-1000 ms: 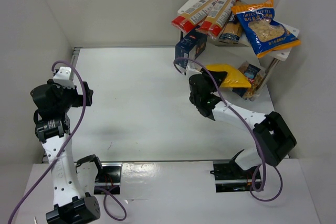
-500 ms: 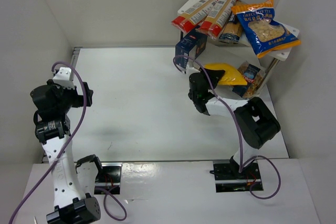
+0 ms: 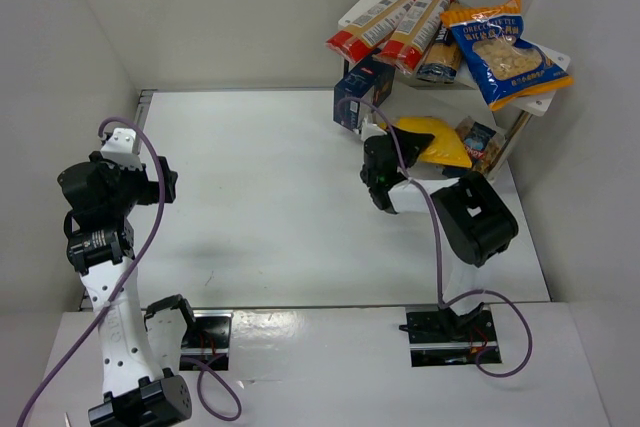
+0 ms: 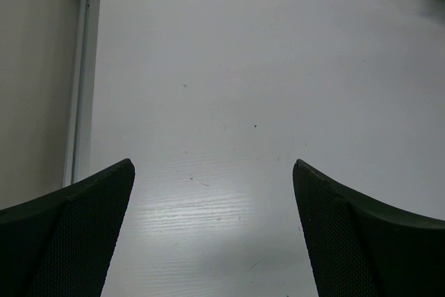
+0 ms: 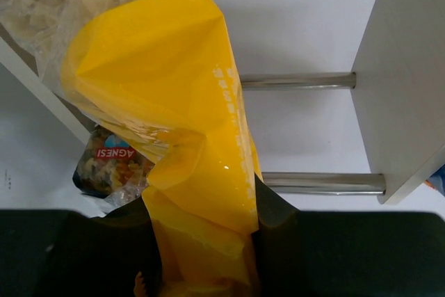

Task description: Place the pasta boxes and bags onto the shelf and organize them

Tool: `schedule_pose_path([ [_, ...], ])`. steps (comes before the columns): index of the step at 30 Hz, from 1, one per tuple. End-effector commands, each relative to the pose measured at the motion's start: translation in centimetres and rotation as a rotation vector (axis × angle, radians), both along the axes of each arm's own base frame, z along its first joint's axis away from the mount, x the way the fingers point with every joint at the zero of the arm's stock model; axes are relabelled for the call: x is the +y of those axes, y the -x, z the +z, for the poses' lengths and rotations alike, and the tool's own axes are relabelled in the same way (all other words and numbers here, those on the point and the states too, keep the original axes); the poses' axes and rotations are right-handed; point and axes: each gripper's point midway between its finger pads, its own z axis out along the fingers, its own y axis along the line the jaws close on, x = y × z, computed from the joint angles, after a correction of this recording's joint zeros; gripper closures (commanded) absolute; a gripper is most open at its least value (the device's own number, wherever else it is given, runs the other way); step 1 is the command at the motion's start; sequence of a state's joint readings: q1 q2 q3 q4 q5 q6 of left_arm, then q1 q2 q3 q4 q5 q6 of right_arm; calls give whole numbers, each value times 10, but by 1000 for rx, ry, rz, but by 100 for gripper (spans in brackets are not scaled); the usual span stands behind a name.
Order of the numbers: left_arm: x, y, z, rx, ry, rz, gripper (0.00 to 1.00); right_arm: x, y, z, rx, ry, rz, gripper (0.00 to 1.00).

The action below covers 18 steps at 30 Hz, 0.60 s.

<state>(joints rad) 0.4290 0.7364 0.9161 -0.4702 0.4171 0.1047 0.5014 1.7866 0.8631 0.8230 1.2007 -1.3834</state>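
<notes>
Fingers (image 5: 348, 255) of the right gripper (image 5: 208, 241) clamped the yellow bag (image 5: 167, 95), which would best slide flat toward two o'clock under the top board of the shelf (image 3: 538, 105).

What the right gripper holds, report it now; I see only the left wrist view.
Observer: The right gripper is shut on a crumpled yellow plastic bag.
Operator: Give me the bag's place against the shelf.
Observer: Its far end reaches into the lower tier of the white two-tier shelf, beside a small clear bag of pasta.
Operator: List the top board.
Observer: Two long red-and-cream bags and a blue-and-orange bag lie tilted there, with a dark pack between them that I cannot identify.
</notes>
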Motion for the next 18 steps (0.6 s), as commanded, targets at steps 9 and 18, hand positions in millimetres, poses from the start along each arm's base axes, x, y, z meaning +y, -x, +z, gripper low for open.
schedule_pose_path([
  [9, -2, -1, 8, -36, -16, -19, 0, 7, -20, -10, -114, -151, -130, 100],
  [18, -1, -1, 8, -37, -25, -22, 0, 17, -36, -34, -79, -175, -161, 100],
])
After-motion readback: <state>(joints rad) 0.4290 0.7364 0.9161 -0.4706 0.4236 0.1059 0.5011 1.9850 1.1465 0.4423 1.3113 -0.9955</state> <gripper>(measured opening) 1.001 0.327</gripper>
